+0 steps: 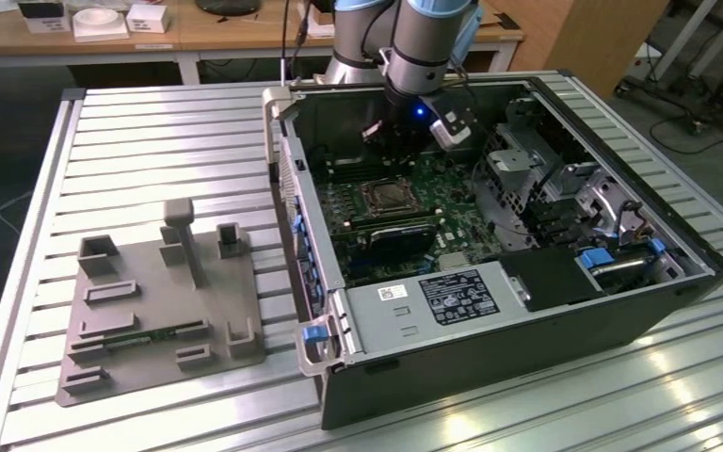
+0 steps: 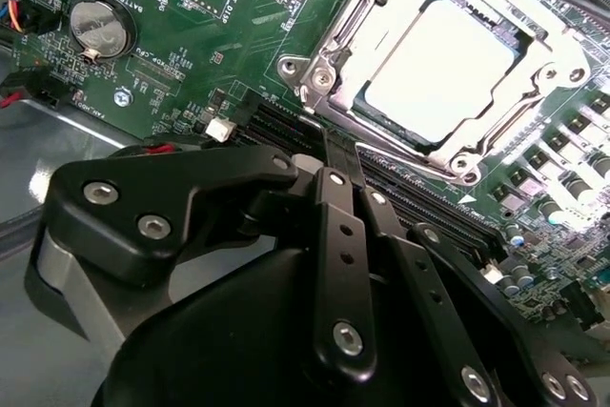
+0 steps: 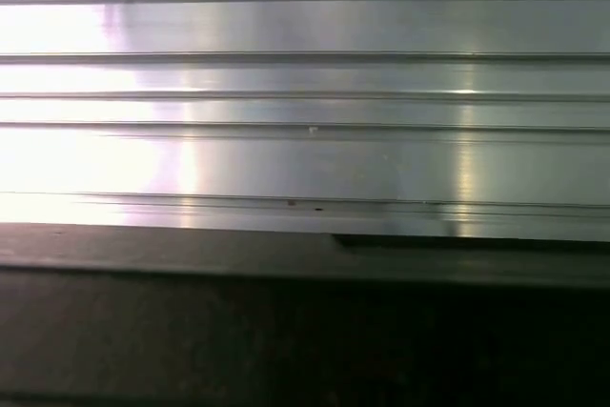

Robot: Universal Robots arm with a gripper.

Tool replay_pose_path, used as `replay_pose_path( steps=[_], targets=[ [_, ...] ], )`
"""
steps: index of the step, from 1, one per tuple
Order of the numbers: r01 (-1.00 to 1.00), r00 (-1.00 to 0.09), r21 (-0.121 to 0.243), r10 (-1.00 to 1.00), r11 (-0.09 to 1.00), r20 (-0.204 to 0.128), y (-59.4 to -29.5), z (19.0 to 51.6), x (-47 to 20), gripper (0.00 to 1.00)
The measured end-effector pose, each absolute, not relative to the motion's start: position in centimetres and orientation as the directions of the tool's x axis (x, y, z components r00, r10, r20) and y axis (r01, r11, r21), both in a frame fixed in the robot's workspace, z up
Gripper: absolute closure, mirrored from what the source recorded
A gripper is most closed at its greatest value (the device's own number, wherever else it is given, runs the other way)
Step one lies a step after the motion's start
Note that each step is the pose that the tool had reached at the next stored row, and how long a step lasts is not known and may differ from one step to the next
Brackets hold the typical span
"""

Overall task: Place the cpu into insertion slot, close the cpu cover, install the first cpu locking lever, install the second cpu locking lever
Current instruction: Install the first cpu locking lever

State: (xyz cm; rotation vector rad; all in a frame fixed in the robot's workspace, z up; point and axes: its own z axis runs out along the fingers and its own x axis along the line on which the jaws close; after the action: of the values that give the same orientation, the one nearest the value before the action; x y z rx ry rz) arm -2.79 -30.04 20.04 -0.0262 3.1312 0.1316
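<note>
Inside the open computer case [image 1: 488,282], the clenched, empty gripper [image 2: 329,164] hovers beside the cpu cover [image 2: 381,7], cpu [image 2: 438,69] seated.

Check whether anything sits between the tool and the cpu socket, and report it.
Nothing visible does. In the second wrist view the tool hangs over the black memory slots beside the socket, where the cpu already lies with the cpu cover down around it. Only low memory slots lie between, flat on the board.
</note>
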Motion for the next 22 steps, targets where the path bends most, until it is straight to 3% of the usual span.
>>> replay_pose_path(
  steps=[22],
  targets=[
    [-0.017, -1.000, 0.083, -0.016, 0.996, -0.008, -30.20, 19.80, -2.77, 0.89]
  ],
)
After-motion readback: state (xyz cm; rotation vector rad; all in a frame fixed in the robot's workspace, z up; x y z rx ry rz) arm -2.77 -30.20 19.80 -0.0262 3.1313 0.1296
